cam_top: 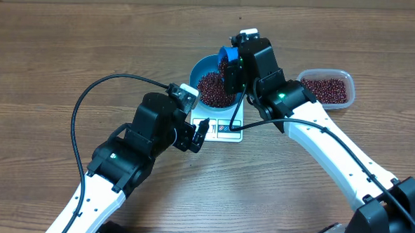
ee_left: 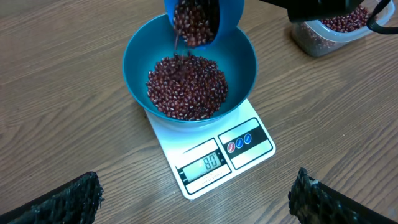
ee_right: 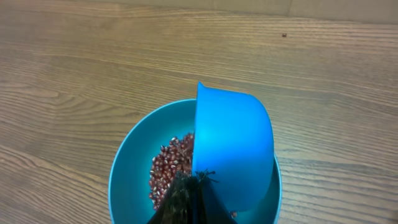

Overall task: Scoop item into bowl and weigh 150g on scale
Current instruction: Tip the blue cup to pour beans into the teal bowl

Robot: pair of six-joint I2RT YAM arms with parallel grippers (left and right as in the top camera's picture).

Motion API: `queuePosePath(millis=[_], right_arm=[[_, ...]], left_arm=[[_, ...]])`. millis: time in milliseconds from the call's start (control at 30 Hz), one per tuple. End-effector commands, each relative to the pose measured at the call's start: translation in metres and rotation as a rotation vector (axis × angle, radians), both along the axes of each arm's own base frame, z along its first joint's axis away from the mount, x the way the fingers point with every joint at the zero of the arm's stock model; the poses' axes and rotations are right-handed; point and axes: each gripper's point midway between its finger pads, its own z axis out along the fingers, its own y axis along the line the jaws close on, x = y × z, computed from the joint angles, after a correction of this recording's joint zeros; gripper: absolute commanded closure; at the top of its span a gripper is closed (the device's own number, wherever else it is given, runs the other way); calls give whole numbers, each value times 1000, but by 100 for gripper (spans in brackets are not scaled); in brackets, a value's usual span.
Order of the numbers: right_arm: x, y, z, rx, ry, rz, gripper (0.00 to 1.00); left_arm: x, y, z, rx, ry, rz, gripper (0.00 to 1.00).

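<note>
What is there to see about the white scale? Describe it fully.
The scale is flat, square and white, seemingly plastic. Along one edge sit a small display and three small buttons. It lies level on the wooden table, and the blue bowl stands on it.

Beans [ee_left: 186, 90]: many tiny ovals, dark red-brown, some flecked pale; loose, not packed.
Beans, main heap: lay mounded in the bottom of the bowl, highest at the middle, well below the rim.
Beans, elsewhere: a clump sat in the mouth of the tilted blue scoop [ee_left: 230, 17] above the bowl's far edge, with a thin trickle between it and the heap; more lay in the clear tub [ee_left: 308, 43], apart from the bowl.
Bowl [ee_left: 140, 62]: round, deep, bright blue; upright; stood on the scale, covering most of its platform.
Scale [ee_left: 252, 121]: flat, white, square; lay on the wooden table [ee_left: 62, 112]; display and blue-marked buttons along the uncovered edge; digits looked like 80.
</note>
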Motion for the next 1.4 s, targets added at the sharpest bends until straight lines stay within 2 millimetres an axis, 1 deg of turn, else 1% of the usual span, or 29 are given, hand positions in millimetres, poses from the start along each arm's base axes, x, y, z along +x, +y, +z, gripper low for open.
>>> queuePosePath(millis=[0,100,333,433,733,1367], right_arm=[[1,-9,17,-15,-49,-31,96],[-1,-10,15,-40,-48,-30,96],[-6,-6,15,-87,-65,-32,96],[-7,-3,14,-87,-64,-27,96],[-9,-5,11,-98,-49,-26,96],[-9,-5,11,-98,-49,-26,96]], left_arm=[[-1,0,-5,0,14,5,0],[-1,0,-5,0,14,5,0],[-1,0,-5,0,14,5,0],[-1,0,-5,0,14,5,0],[-1,0,-5,0,14,5,0],[-1,0,-5,0,14,5,0]])
